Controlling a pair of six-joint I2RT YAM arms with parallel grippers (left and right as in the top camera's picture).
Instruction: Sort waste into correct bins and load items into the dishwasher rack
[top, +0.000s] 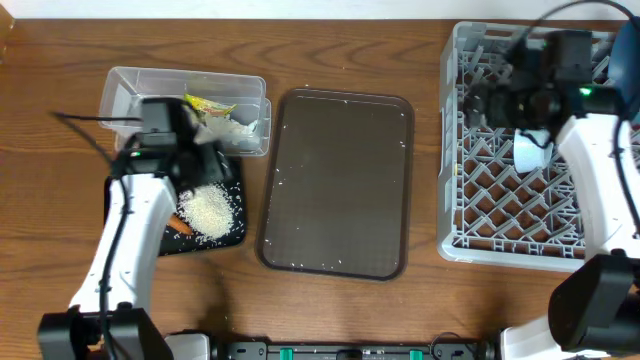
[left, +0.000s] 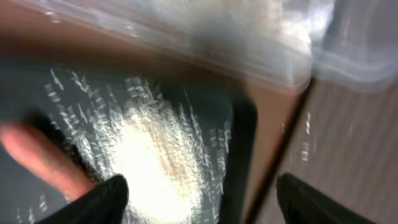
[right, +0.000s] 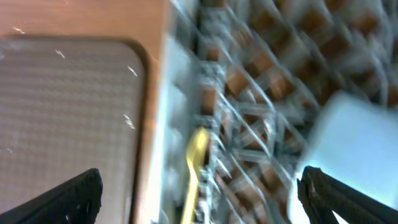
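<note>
– Starting with the biggest thing: where is the square grey plastic dishwasher rack (top: 470, 210)?
– On the right of the wooden table (top: 50, 230), peg lattice facing up. A small light-blue cup (top: 530, 150) sits inside it. A large dark-blue plate (top: 630, 60) shows at its far right, mostly cut off.
– And the dark-brown rectangular serving tray (top: 337, 180)?
– Just left of the rack, long axis running near to far.
– The bins?
– The clear plastic rectangular tub (top: 130, 85) lies far left, long axis across the table. It holds a small yellow wrapper (top: 208, 103) and crumpled white tissue (top: 235, 130). The shallow black tray (top: 228, 235) sits just in front of it. It carries a heap of white rice (top: 210, 208) with a slanted orange carrot piece (top: 181, 226) beside the heap.
– The pale-yellow spoon (right: 196, 165)?
– Blurred, inside the rack against the wall nearest the serving tray. Its length runs along that wall; I cannot tell which end is the bowl.
– The grippers?
– The left gripper (left: 202, 180) hangs over the rice, fingers spread wide, empty. The right gripper (right: 199, 174) hangs over the rack, open wider, holding nothing.
</note>
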